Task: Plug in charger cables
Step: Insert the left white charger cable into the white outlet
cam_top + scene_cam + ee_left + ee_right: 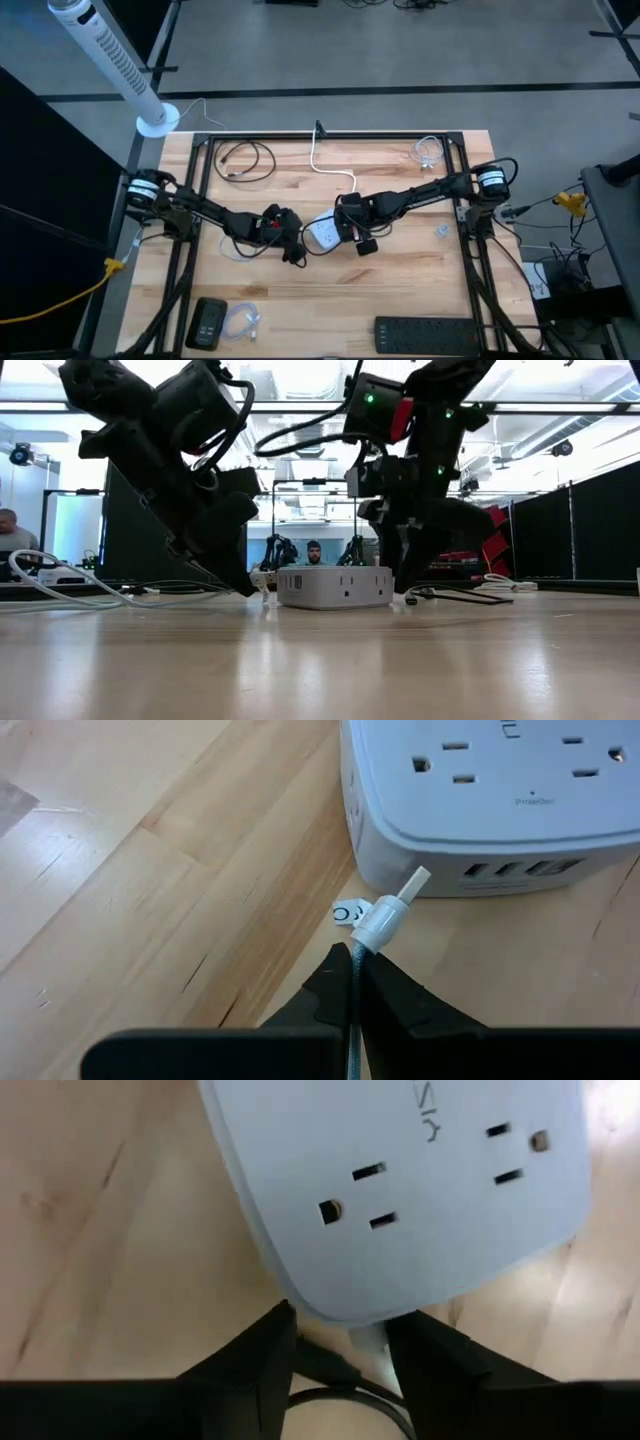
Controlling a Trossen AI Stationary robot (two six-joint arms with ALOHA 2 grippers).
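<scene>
A square white socket cube (322,235) (480,790) lies flat at the table's middle, and its thick white cord (330,165) runs to the far edge. My left gripper (352,955) (293,245) is just left of the cube, shut on a white charger cable. That cable's plug (385,915) points at the cube's side with the small ports (510,872), a short gap away. My right gripper (345,1335) (345,225) stands open over the cube's right side, its fingers on either side of the cube's rim (340,1315). I cannot tell whether they touch it. My left gripper pinches the white braided cable (354,982) between its two fingers, just behind the plug's white housing. The fingers slant down from the table's left and lie along the cable. The plug sticks out past the fingertips, tilted, its tip (416,880) just above the table.
A black cable coil (245,160) lies at the far left and a white coil (428,152) at the far right. At the near left, a white cable (243,322) lies beside a black box (208,322). A long black power strip (430,335) lies along the near right edge.
</scene>
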